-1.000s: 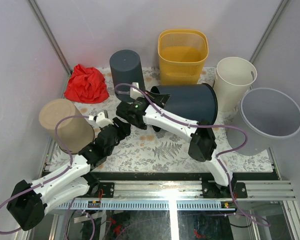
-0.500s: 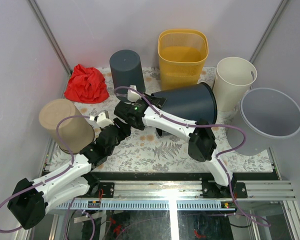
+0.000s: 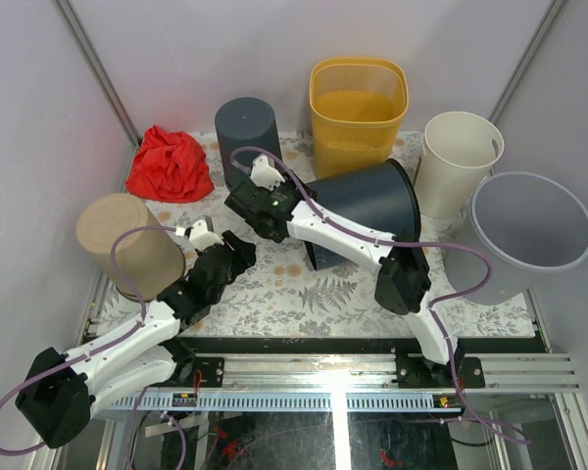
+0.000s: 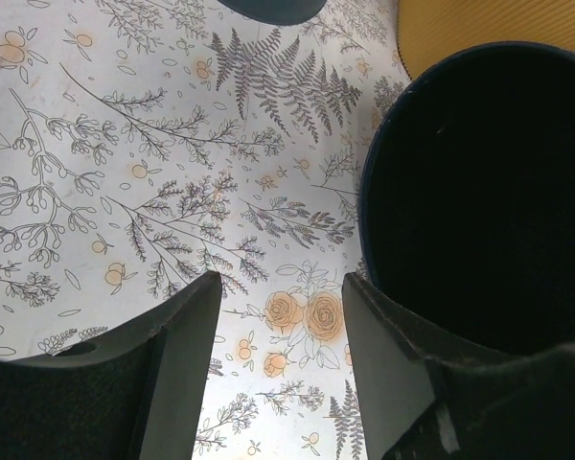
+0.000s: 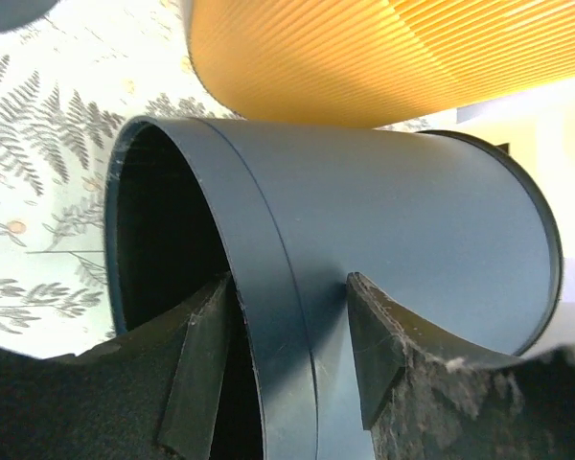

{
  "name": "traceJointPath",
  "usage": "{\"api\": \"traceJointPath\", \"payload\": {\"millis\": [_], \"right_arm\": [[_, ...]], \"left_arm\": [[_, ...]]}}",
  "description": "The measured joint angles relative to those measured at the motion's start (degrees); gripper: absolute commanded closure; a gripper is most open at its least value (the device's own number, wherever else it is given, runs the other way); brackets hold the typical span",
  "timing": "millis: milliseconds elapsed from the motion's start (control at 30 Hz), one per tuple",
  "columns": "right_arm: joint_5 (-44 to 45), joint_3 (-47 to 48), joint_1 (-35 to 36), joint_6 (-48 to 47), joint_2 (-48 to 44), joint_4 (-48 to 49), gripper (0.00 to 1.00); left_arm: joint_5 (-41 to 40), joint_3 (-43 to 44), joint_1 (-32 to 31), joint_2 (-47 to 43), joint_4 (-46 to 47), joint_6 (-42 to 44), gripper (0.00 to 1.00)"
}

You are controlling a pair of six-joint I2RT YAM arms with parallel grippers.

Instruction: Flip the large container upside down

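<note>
The large container (image 3: 367,204) is a dark blue bin, lying on its side on the floral cloth with its mouth facing front and left. My right gripper (image 3: 304,208) straddles its rim. In the right wrist view the right gripper (image 5: 287,287) is open, one finger inside the mouth and one outside the large container (image 5: 393,220), the wall loose between them. My left gripper (image 3: 237,250) is open over the cloth just left of the mouth. The left wrist view has the left gripper (image 4: 280,287) empty, with the bin's dark opening (image 4: 479,192) to its right.
A small dark grey container (image 3: 247,132) stands upside down at the back. A yellow basket (image 3: 359,110), a cream bin (image 3: 458,162) and a grey translucent bucket (image 3: 527,230) stand behind and right. A tan container (image 3: 127,245) and red cloth (image 3: 170,164) are left.
The right gripper's jaws have opened off the rim. The blue container still lies on its side but has swung round a little, its mouth more to the front-left. The left arm has barely moved.
</note>
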Motion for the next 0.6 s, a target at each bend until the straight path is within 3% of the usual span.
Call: {"api": "traceJointPath", "payload": {"millis": [167,367,600], "right_arm": [[-4.8,-0.7,-0.4,1.7,-2.7,3.5,0.41],[-11.5,-9.9,-0.2,3.6,-11.7,9.8,0.39],[-15.4,-18.8,0.2,4.3,-22.0,15.0,0.34]], "left_arm": [[0.8,0.0,0.0,-0.1,0.0,0.0,0.47],[4.0,-0.2,0.0,-1.4,1.3,0.2,0.46],[12.9,-0.7,0.0,0.7,8.2,-1.1,0.47]]}}
